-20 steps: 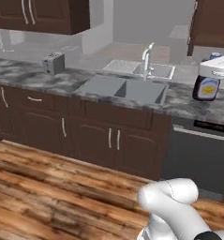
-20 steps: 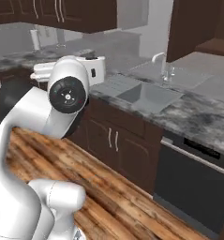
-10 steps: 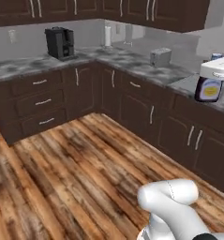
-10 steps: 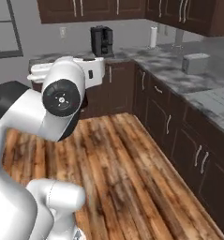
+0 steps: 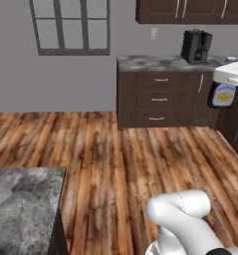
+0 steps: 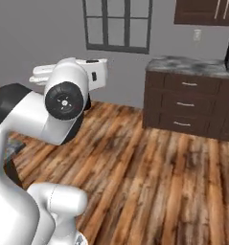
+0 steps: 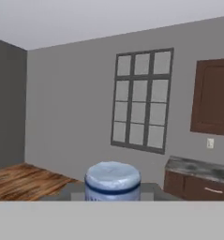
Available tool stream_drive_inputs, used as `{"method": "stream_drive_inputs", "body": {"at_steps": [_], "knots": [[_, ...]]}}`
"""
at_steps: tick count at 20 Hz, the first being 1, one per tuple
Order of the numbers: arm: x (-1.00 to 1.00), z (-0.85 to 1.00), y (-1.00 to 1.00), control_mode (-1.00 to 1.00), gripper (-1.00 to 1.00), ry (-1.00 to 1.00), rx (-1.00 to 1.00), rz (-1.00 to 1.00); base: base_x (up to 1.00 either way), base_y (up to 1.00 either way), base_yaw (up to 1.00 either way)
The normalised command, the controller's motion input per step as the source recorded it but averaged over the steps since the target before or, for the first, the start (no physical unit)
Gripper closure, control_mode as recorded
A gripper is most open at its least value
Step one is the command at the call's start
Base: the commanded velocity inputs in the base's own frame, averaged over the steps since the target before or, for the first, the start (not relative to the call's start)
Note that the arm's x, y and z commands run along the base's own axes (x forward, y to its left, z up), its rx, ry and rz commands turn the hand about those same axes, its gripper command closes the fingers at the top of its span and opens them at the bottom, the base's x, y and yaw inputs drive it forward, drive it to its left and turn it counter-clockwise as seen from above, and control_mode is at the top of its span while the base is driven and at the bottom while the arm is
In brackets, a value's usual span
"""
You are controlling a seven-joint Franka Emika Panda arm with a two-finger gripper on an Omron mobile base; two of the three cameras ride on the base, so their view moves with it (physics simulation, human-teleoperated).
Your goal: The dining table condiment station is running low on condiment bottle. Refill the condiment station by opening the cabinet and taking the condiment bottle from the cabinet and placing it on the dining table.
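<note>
Condiment bottle (image 5: 222, 94) is in the jaws: purple body, pale yellow-and-white label, hanging upright under the white hand at the right edge of the left base view. Long axis vertical, across the hand. Hand view looks roughly level across the room, with the pale cap (image 7: 113, 179) sitting at bottom centre between the fingertips. Gripper (image 5: 229, 83) reads as closed on the bottle; the fingers themselves are hard to make out, so grip judged from the bottle hanging clear of any support.

Relation that matters: the drop target. Dining table (image 5: 22, 199), grey marbled top, shows as a corner at lower left of the left base view. From the jaws it is well below and far off to the left, on the opposite side of the arm base. Wood floor (image 5: 115, 149) lies between. Bottle is nowhere near over the counter yet.

Straight ahead of the jaws: grey wall with a window (image 7: 141, 101), then low drawer cabinets (image 5: 160, 99) with a coffee machine (image 5: 196, 46) on top, beyond the bottle. None of that is the target.

Judgement: carry phase, cabinet step done. Next needs the base or arm brought round until the bottle is above the marbled top, then lowered with the axis kept upright. Risk: tipping on release if set down near that corner edge.
</note>
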Motion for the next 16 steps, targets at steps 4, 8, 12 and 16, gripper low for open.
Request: {"method": "stream_drive_inputs", "body": {"at_steps": [4, 8, 12, 16], "knots": [[0.00, 0.00, 0.00, 1.00, 1.00, 0.00, 0.00, 0.00, -0.32, -0.01, 0.93], [0.00, 0.00, 0.00, 1.00, 1.00, 0.00, 0.00, 0.00, -0.10, -0.25, 0.84], [0.00, 0.00, 0.00, 1.00, 1.00, 0.00, 0.00, 0.00, 0.49, -0.56, 0.70], [0.00, 0.00, 0.00, 1.00, 1.00, 0.00, 0.00, 0.00, 0.61, -0.69, 0.62]]}}
